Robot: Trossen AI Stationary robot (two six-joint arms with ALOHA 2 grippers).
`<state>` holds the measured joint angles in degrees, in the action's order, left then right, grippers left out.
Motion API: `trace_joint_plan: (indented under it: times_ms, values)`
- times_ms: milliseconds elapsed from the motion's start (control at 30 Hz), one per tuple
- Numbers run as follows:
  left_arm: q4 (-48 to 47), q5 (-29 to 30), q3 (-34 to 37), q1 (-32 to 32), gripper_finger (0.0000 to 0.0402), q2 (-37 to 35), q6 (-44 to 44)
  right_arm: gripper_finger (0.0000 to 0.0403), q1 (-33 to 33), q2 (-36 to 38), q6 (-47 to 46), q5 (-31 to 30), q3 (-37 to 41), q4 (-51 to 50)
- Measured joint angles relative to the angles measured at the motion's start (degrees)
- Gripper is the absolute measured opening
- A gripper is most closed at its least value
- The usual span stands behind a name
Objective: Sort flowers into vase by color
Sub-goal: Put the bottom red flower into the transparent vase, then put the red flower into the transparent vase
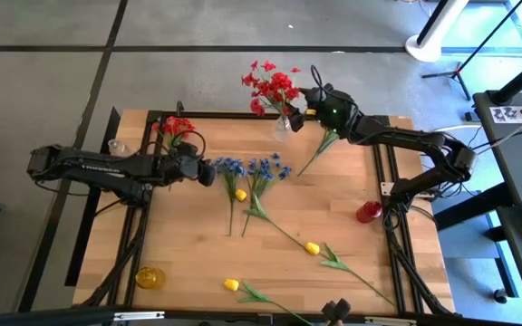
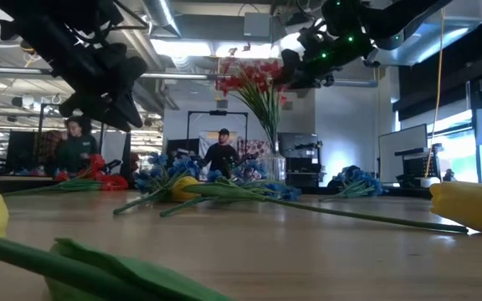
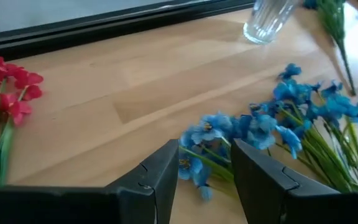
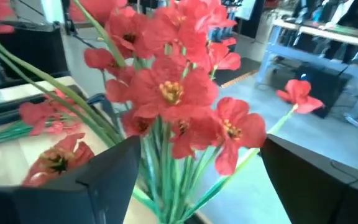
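Red flowers (image 1: 272, 88) stand in the vase (image 1: 284, 126) (right gripper (image 1: 313, 100) released), while blue flowers (image 1: 252, 169) and yellow ones (image 1: 312, 247) wait beside the part-open, empty left gripper (image 1: 208, 171).

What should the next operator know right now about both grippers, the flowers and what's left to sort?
Right gripper: open, at the red flowers standing in the clear vase at the table's far edge.
Left gripper: open, hovering by the blue flowers lying mid-table.
Done: one red bunch in the vase.
Left: another red bunch lying near the left gripper, the blue flowers, and three yellow buds on the table.
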<state>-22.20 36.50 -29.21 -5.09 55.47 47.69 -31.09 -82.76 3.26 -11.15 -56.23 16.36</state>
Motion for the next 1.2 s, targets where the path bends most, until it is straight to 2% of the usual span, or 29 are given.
trace_joint_plan:
  times_ms: [133,300,600,667,867,1000,1200]
  values:
    - [-1.9,-0.2,0.0,-1.2,0.0142,0.0,0.1,0.0331,0.0,0.9,-2.7,4.5,0.0,-0.4]
    - [-3.7,-0.7,0.0,-1.4,0.0142,0.0,1.5,0.0331,0.8,1.9,-2.8,5.5,0.0,-0.5]
    - [-5.1,-0.4,0.0,-0.2,0.0142,0.0,3.6,0.0331,3.1,6.2,-2.8,6.7,0.0,-7.8]
    - [-6.5,1.0,0.0,0.1,0.0142,0.0,6.8,0.0331,4.1,7.1,-2.8,6.3,0.0,-9.5]
    - [-16.1,7.5,0.0,-1.5,0.0142,1.8,21.0,0.0331,11.3,9.7,-1.6,1.7,1.2,-10.5]
    - [-14.1,6.4,0.0,-6.6,0.0142,6.0,19.0,0.0331,18.4,10.5,-1.2,-2.6,1.6,-10.4]
    - [-13.8,1.5,0.0,-20.1,0.0142,14.1,15.0,0.0331,29.6,10.9,1.4,-11.9,1.6,-11.0]
